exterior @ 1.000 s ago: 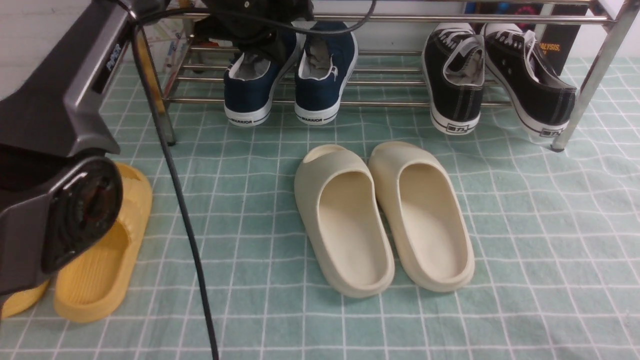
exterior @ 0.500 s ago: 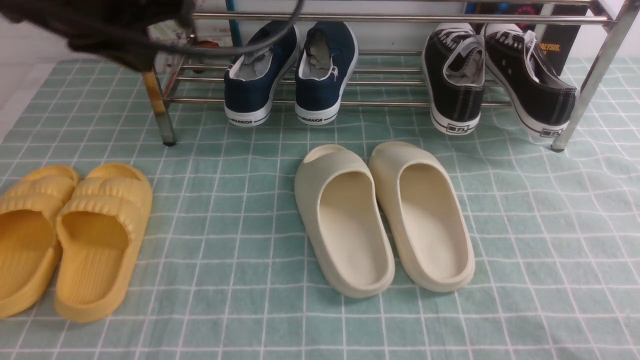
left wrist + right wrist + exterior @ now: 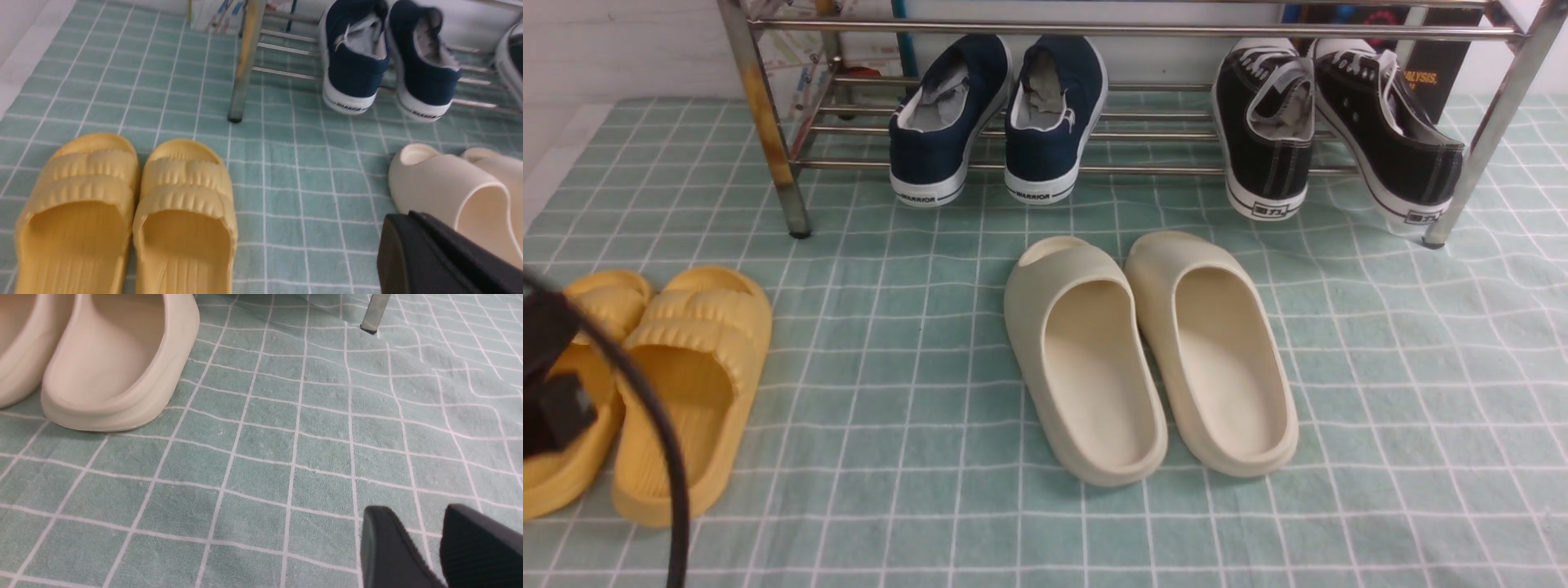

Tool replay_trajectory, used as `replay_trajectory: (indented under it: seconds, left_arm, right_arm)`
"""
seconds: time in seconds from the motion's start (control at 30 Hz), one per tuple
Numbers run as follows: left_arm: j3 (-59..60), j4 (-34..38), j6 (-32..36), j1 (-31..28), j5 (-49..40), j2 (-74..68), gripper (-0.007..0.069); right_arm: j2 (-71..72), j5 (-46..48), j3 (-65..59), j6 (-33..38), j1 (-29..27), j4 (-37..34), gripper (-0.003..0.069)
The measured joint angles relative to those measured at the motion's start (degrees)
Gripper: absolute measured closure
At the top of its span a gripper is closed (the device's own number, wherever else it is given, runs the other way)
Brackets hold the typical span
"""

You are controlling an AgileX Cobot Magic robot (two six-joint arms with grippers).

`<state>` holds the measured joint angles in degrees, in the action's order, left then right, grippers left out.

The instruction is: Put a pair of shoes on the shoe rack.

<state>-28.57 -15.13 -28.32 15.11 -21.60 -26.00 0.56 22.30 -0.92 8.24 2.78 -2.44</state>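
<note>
Shoes (image 3: 996, 122) — on rack (image 3: 1143, 167) | left gripper (image 3: 441, 257) — closed, empty

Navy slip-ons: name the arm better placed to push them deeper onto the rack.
Left, probably. Its wrist view faces the navy slip-ons on the shoe rack, with the left pincer shut. The right pincer hangs open over checked cloth beside a cream slide.
</note>
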Motion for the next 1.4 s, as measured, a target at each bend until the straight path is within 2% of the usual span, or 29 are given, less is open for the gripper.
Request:
replay_trajectory:
  seconds: [0.07, 0.23, 0.43, 0.57, 0.73, 0.93, 1.03, 1.23, 1.4]
  left_arm:
    - [8.95, -0.69, 0.00, 0.00, 9.41, 8.67, 0.0638]
    - [22.88, -1.72, -0.15, 0.00, 22.89, 22.68, 0.0638]
    - [28.86, -2.02, -0.18, 0.00, 30.39, 26.60, 0.0638]
    - [29.25, -2.14, -0.18, 0.00, 32.12, 26.60, 0.0638]
    - [29.25, -2.14, -0.18, 0.00, 28.34, 26.60, 0.0638]
    - [29.78, -2.08, -0.18, -0.10, 9.29, 26.60, 0.0638]
    - [30.26, -1.42, -0.18, -1.80, 4.51, 26.60, 0.0638]
    - [30.33, 0.21, -0.18, -6.33, 3.07, 26.60, 0.0638]
    - [30.33, 8.38, 1.58, -10.57, 0.99, 26.60, 0.0638]
  right_arm:
    - [0.00, 0.00, 0.00, 0.00, 0.00, 0.00, 0.0419]
    - [0.00, 0.00, 0.00, 0.00, 0.00, 0.00, 0.0419]
    - [0.00, 0.00, 0.00, 0.00, 0.00, 0.00, 0.0419]
    - [0.00, 0.00, 0.00, 0.00, 0.00, 0.00, 0.0419]
    - [0.00, 0.00, 0.00, 0.00, 0.00, 0.00, 0.0419]
    - [0.00, 0.00, 0.00, 0.00, 0.00, 0.00, 0.0419]
    - [0.00, 0.05, 0.00, 0.00, 0.00, 0.00, 0.0419]
    - [0.00, 0.05, 0.00, 0.00, 0.00, 0.00, 0.0419]
    - [0.00, 0.05, 0.00, 0.00, 0.00, 0.00, 0.0419]
